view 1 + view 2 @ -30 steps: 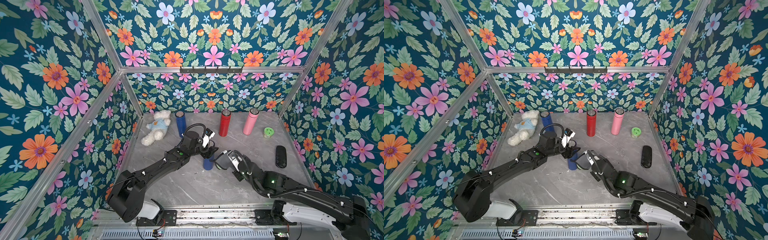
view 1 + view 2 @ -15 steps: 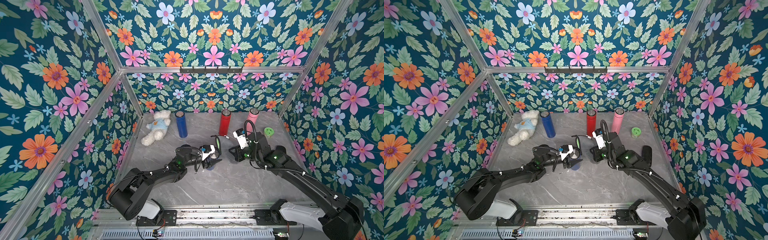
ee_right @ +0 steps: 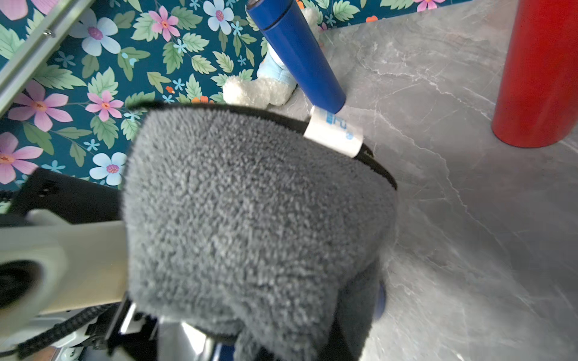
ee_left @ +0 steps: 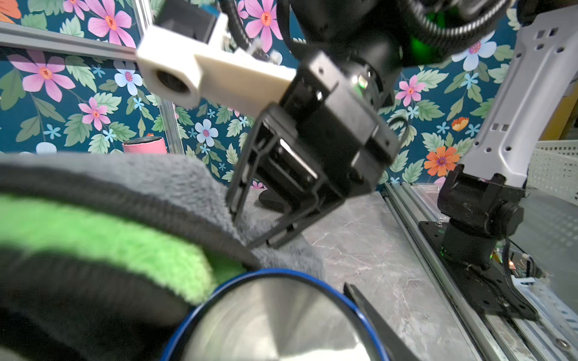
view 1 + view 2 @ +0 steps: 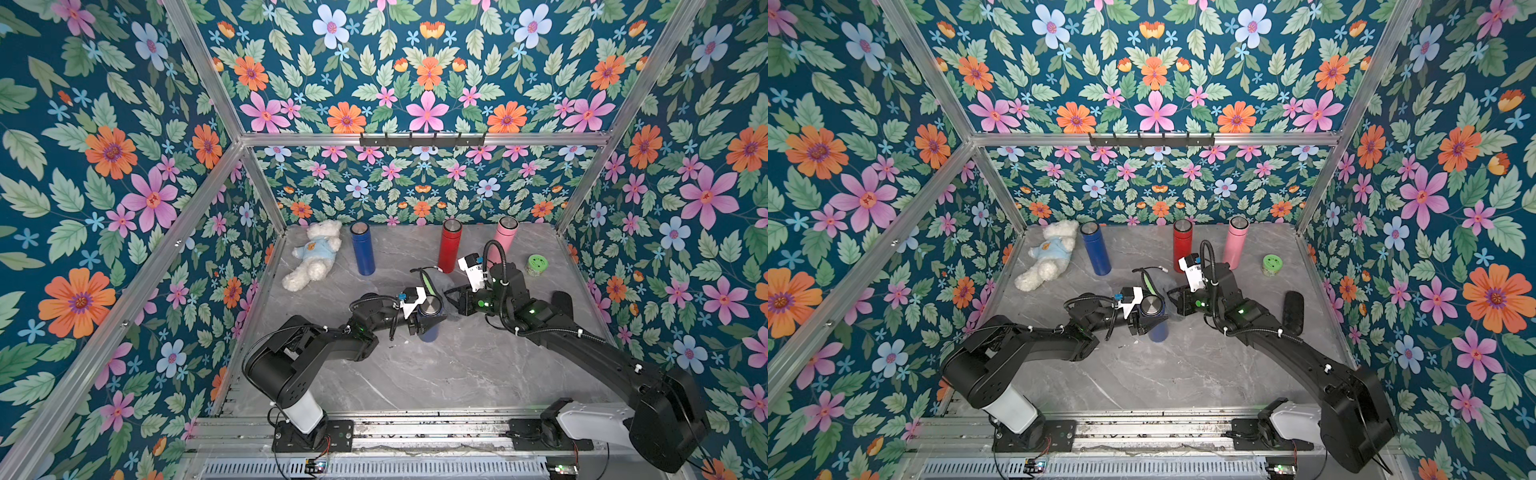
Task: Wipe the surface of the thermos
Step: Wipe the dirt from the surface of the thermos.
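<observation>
Right gripper (image 5: 454,297): jaws together, pinching a fold of the cloth (image 5: 433,281), which is grey pile with a green face and black trim. The middle of the right wrist view is filled by the cloth (image 3: 250,218), so the fingertips themselves are hidden there.

Left gripper (image 5: 431,322): jaws stand one on each side of the dark blue thermos (image 5: 430,335), just under its steel lid. Reads as a steadying clamp.

The thermos stands upright mid-table (image 5: 457,374), between the two arms, in both top views. From the left wrist, the cloth's green face (image 4: 109,234) lies against the rim of the lid (image 4: 275,322). It looks like contact on the far, upper side.

Progress, as judged:
- Cloth picked up, thermos secured, and the two brought together: done.
- Wiping looks to be under way at the top.
- The lower body and near side are bare of cloth and are probably left to do.
- No dirt is visible, so I cannot tell how much is clean.

Along the back stand a blue flask (image 5: 363,249), a red flask (image 5: 451,245) and a pink flask (image 5: 503,239), all clear of the arms. The teddy bear (image 5: 313,257) lies far left.
</observation>
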`<state>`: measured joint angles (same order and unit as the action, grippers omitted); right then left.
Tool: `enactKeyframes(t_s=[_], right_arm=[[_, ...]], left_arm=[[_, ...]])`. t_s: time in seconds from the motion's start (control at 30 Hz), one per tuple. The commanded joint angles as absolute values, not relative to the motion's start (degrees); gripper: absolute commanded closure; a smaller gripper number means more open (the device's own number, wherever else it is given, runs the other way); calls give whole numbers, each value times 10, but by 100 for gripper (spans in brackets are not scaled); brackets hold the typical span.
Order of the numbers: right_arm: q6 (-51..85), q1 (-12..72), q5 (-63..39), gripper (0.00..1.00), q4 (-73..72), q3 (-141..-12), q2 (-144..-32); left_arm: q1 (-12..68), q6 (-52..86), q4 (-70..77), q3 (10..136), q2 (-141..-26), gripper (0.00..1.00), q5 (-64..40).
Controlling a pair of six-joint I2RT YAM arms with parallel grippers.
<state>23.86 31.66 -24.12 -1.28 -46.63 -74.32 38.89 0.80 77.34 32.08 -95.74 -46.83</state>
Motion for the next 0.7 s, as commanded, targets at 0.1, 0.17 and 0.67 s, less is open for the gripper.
enactKeyframes(t_s=[0.1, 0.17, 0.67], right_arm=[[289, 323, -313, 100, -75, -398, -823], [296, 323, -314, 100, -100, -393, -847], [231, 281, -462, 100, 81, -562, -800]], left_arm=[[384, 40, 881, 314, -987, 100, -523], [381, 48, 897, 314, -991, 100, -534], [370, 55, 894, 335, -973, 100, -657]])
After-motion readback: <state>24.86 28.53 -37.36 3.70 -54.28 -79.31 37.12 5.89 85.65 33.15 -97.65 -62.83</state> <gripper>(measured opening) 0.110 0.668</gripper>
